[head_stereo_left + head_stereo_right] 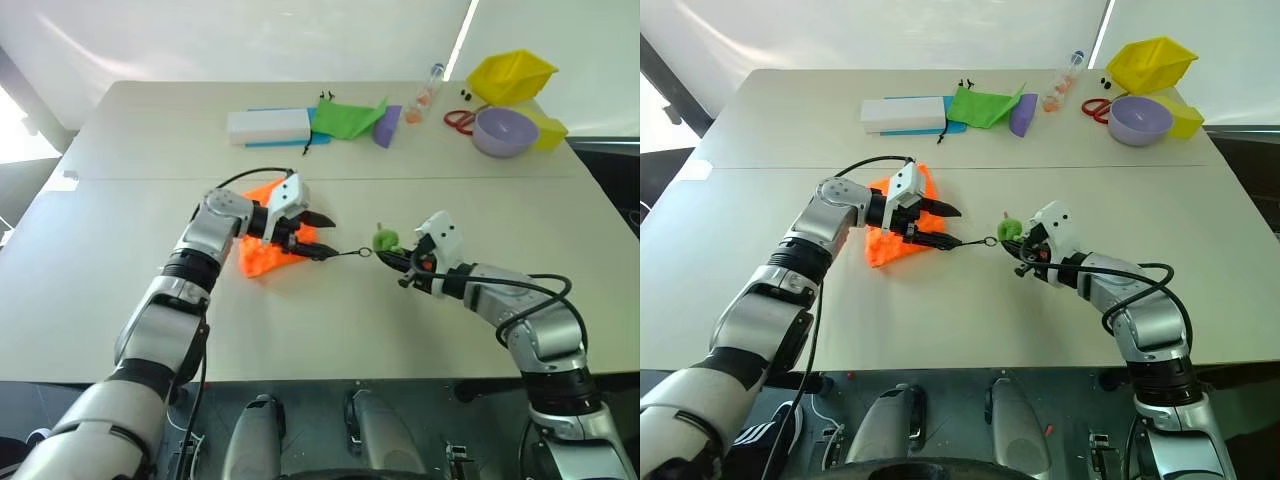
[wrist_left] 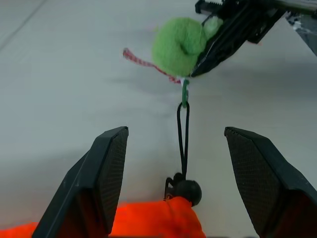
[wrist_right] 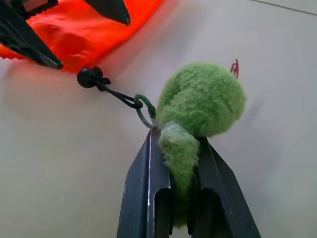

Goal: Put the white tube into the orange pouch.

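The orange pouch (image 1: pixel 262 255) lies flat on the table near its middle, partly under my left gripper (image 1: pixel 330 237), which is open. The pouch's corded corner (image 2: pixel 163 218) lies between the spread fingers. A thin black cord (image 2: pixel 183 139) runs from a black bead (image 2: pixel 188 191) at that corner to a fuzzy green coil (image 3: pixel 203 99). My right gripper (image 3: pixel 176 134) is shut on the green coil, just to the right of the pouch, and the cord is stretched between the two. The white tube is out of view.
Along the far edge lie a white box (image 1: pixel 268 126), a green cloth pouch (image 1: pixel 347 117), a small purple item (image 1: pixel 388 125), a clear bottle (image 1: pixel 428 92), red scissors (image 1: pixel 460 120), a purple bowl (image 1: pixel 505 131) and a yellow bin (image 1: pixel 512 75).
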